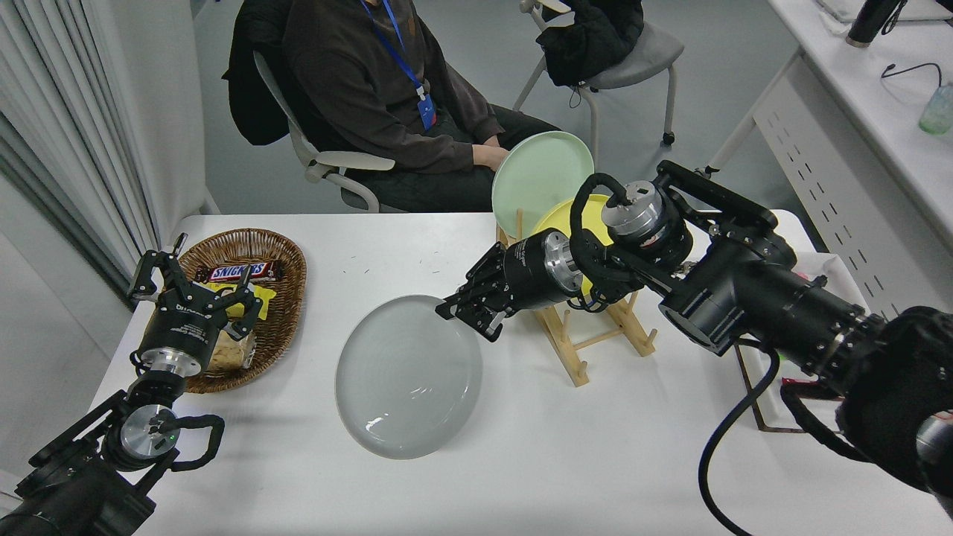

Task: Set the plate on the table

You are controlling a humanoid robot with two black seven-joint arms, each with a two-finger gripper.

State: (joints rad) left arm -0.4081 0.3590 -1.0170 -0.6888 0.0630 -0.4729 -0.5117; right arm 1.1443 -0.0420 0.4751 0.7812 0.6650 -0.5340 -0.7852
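Gripping the plate (406,376) rim, right fingers (476,316), basket (283,257) Snickers bar (242,272), left fingers (160,279) spread.

Office-like lab: desks, swivel chairs (327,160)

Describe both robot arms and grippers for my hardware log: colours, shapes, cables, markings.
Both arms are matte black with silver metal wrist rings and looped black cables. The left gripper has a cylindrical black body with small white lettering and thin linkage fingers. The right gripper matches it, with white print on its barrel and a thick black cable trailing below.
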